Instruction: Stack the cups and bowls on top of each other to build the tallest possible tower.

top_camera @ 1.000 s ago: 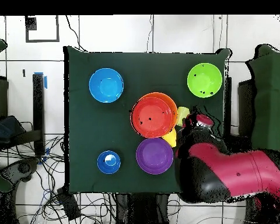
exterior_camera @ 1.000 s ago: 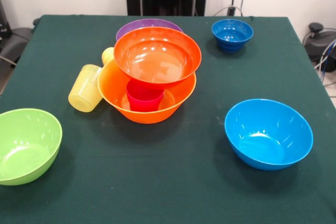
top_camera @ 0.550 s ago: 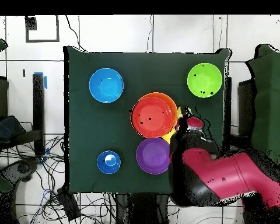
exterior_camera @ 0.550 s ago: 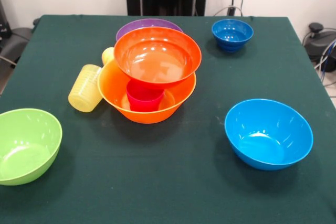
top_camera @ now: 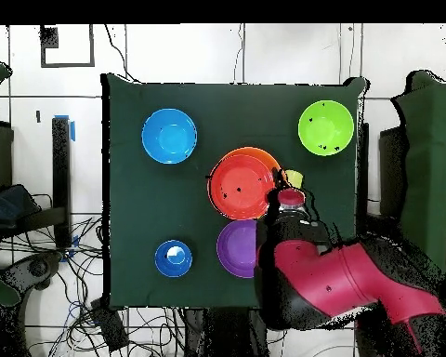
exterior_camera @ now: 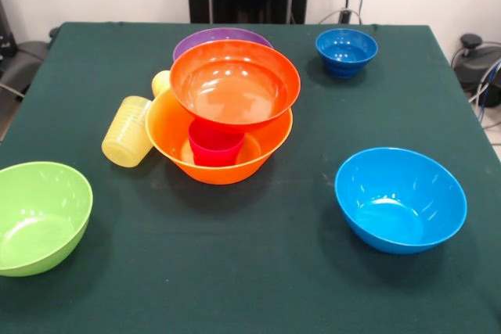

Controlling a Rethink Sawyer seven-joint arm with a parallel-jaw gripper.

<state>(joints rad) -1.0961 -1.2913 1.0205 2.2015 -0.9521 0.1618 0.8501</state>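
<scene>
While the pincer (top_camera: 290, 197) hung beside the red-orange bowl (exterior_camera: 235, 84), I couldn't tell its opening. Descending squarely onto the ribbed yellow cup (exterior_camera: 127, 131) beneath seemed wisest.

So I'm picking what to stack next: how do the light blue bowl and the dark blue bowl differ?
The light blue bowl is much bigger than the dark blue bowl. The light blue bowl sits near the front edge; the dark blue bowl sits at the far side. Both stand upright, empty and apart from the pile.

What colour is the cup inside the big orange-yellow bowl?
Red-pink cup; front view shows it best.
</scene>
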